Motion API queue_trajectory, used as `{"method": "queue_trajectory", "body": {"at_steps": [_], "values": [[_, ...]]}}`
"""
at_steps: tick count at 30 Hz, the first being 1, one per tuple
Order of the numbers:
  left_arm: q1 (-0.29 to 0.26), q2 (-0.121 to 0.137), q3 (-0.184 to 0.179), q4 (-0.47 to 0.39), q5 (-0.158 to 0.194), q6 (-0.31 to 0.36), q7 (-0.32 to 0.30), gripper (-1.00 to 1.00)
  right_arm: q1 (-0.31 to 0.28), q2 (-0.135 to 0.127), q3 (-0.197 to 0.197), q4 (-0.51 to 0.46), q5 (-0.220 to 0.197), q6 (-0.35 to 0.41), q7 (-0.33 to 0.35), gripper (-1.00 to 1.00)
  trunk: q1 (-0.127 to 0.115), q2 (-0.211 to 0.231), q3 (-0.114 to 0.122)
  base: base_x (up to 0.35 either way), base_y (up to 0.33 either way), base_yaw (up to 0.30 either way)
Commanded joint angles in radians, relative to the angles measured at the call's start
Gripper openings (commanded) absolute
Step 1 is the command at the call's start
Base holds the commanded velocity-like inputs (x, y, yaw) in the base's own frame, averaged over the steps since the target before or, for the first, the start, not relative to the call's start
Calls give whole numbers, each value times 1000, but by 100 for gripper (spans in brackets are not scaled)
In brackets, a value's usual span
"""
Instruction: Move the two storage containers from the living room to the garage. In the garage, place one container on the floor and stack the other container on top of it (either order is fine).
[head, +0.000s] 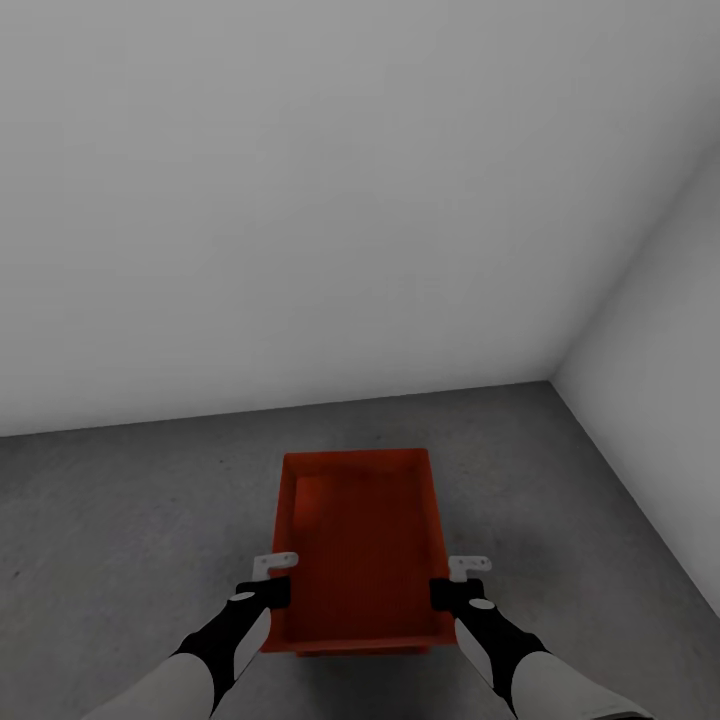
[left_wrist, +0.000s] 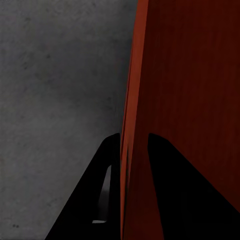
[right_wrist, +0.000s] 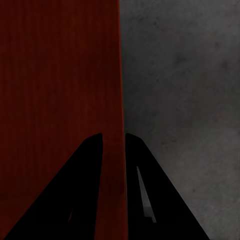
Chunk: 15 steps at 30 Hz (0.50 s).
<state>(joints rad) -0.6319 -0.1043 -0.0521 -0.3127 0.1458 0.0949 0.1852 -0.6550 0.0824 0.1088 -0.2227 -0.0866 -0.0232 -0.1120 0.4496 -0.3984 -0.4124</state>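
One orange-red storage container (head: 360, 540) lies straight ahead over the dark grey garage floor (head: 130, 520), its long side pointing away from me. My left gripper (head: 278, 585) is shut on its left wall, one finger inside and one outside. On the opposite wall my right gripper (head: 452, 585) is shut the same way. The left wrist view shows the left gripper (left_wrist: 134, 137) straddling the rim of the container (left_wrist: 190, 100). In the right wrist view the right gripper (right_wrist: 113, 135) pinches the container (right_wrist: 55, 75) wall. Whether the bin touches the floor I cannot tell. The other container is out of view.
A plain white wall (head: 300, 200) rises a short way beyond the bin. A second white wall (head: 670, 400) meets it in a corner at the right. Mottled concrete floor (left_wrist: 60, 75) (right_wrist: 185, 75) spreads to both sides of the bin.
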Motion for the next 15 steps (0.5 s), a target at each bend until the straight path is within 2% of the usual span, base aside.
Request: {"method": "queue_trajectory", "body": {"at_steps": [1, 15], "values": [[-1, 33, 23, -20, -12, -21, 25, -100, 0, -6, -6, 3, -10, -3, -8, -100, 0, -2, -1, 0, 0, 0], [-1, 32, 23, -20, -12, -21, 25, -100, 0, -6, -6, 3, -10, -4, -8, -100, 0, -2, -1, 0, 0, 0]]}}
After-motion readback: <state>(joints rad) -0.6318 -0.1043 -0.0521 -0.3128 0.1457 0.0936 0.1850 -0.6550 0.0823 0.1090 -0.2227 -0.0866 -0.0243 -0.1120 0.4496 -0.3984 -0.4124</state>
